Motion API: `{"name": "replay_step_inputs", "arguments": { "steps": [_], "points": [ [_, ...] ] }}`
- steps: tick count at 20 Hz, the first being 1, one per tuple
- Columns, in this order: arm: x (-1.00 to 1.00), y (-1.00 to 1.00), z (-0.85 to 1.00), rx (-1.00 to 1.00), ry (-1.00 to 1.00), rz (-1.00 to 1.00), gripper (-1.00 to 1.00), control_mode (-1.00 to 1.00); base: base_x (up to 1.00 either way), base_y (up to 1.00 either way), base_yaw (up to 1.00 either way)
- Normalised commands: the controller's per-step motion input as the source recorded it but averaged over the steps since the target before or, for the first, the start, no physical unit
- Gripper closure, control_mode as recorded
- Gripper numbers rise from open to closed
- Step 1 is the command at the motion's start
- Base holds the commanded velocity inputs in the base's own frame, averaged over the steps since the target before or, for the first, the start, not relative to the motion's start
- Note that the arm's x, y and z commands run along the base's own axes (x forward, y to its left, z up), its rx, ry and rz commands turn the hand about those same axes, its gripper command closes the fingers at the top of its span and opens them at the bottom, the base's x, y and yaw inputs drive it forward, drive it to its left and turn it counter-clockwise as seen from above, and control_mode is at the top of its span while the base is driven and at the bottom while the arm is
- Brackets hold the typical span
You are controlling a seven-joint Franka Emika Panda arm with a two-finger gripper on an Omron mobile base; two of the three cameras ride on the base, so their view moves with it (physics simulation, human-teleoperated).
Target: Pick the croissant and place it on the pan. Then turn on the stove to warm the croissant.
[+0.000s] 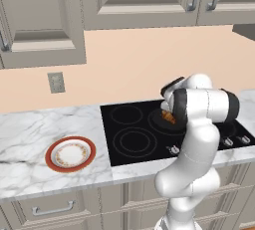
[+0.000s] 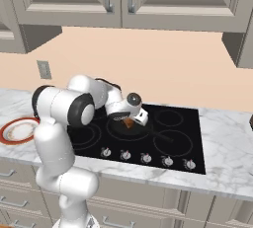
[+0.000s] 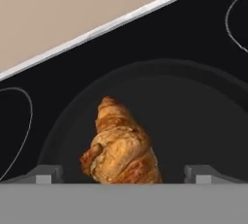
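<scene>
The two-finger claw (image 3: 123,173) stands with its grey tips wide apart, one on each side of the small golden-brown crescent croissant (image 3: 121,148), neither tip touching it. The croissant lies inside the shallow round black pan (image 3: 193,116), toward the 7 o'clock part of its floor in the hand view, and most of the pan floor from 12 to 4 o'clock is bare. The pan sits on the flat glossy black glass stove (image 2: 185,140), whose thin grey ring burners lie open around it. A row of small silver knobs (image 2: 146,158) runs along the stove's front edge. White marble counter (image 1: 30,139) flanks the stove; at 9 o'clock from it rests a white plate with a red-orange rim (image 1: 70,154), well apart. Behind runs a peach wall under grey cabinets (image 1: 139,0).
</scene>
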Motion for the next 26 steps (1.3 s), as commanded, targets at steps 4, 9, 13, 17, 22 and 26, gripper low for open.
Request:
{"name": "replay_step_inputs", "arguments": {
  "steps": [4, 9, 13, 17, 22, 26],
  "points": [
    [-0.41, 0.00, 0.54, -0.03, -0.01, -0.04, -1.00, -1.00, 0.00, 0.00, 0.00],
    [-0.27, 0.01, 0.84, -0.02, 0.02, -0.04, -1.00, -1.00, 0.00, 0.00, 0.00],
    [-0.16, 0.02, 1.00, -0.01, 0.12, -0.03, -1.00, -1.00, 0.00, 0.00, 0.00],
    [-0.21, 0.01, 1.00, 0.00, 0.14, -0.03, -1.00, -1.00, 0.00, 0.00, 0.00],
    [-0.37, 0.00, 0.96, 0.00, 0.03, -0.05, -1.00, -1.00, 0.00, 0.00, 0.00],
    [-0.55, -0.05, 0.37, 0.00, -0.04, -0.08, -1.00, -1.00, 0.00, 0.00, 0.00]
  ]
}}
